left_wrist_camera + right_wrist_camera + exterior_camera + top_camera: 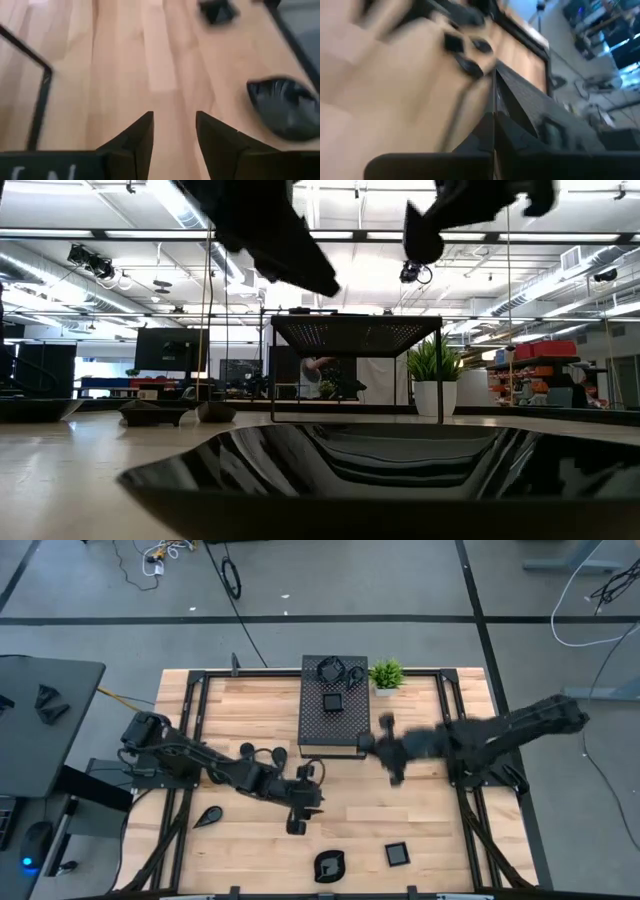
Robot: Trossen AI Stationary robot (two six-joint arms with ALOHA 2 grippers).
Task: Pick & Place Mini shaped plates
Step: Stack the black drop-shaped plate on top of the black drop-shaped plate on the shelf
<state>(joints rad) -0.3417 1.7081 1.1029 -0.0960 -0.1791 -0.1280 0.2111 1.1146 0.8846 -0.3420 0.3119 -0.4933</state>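
Wooden slat table (250, 840) inside a black frame, grey floor around it; open workshop with ceiling lights behind.

Left gripper (297, 824) sits over bare wood near the table's middle. Fingers (140, 137) apart, nothing between them. Likely it is between plates, reaching for the next.

Right gripper (392, 772) hangs just off the front right corner of the perforated box (318, 735), fingers pressed together and empty. The arm is blurred, so probably moving.

Box: on its top lie a square plate (331, 702) and two or three rounded ones (330, 670) toward the back edge. Probably the drop-off point.

Loose plates on the table:
- teardrop plate (207, 817), left side
- rounded plate (329, 865), front edge
- small square plate (397, 854), just beside it
- a cluster (262, 753) beside the box's front left corner

Potted plant (386, 675) stands touching the box's back right corner, out of the way.
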